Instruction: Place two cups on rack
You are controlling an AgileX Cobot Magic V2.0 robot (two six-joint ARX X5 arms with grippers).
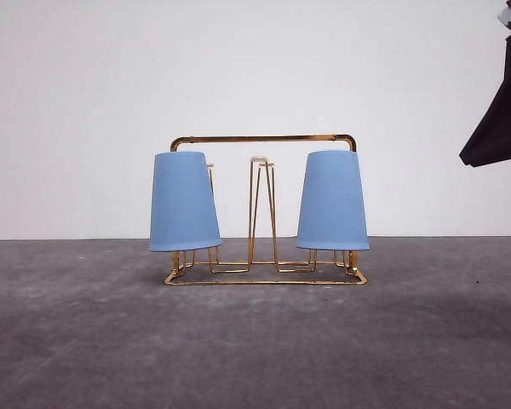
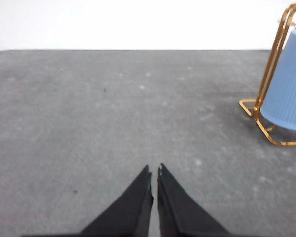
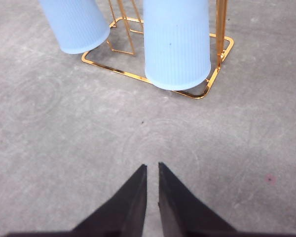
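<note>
Two light blue ribbed cups hang upside down on the gold wire rack (image 1: 264,138) in the middle of the table: one cup (image 1: 184,201) at its left end, the other cup (image 1: 333,200) at its right end. My left gripper (image 2: 155,169) is shut and empty over bare table, well short of the rack (image 2: 266,79) and the cup (image 2: 288,94) on it. My right gripper (image 3: 151,167) is also shut and empty, a little way back from the rack's base (image 3: 133,75), facing the nearer cup (image 3: 176,44) and the farther cup (image 3: 74,22).
The grey table (image 1: 255,341) stretches in front of and beside the rack. A white wall stands behind it. A black part of the right arm (image 1: 502,111) hangs at the upper right of the front view.
</note>
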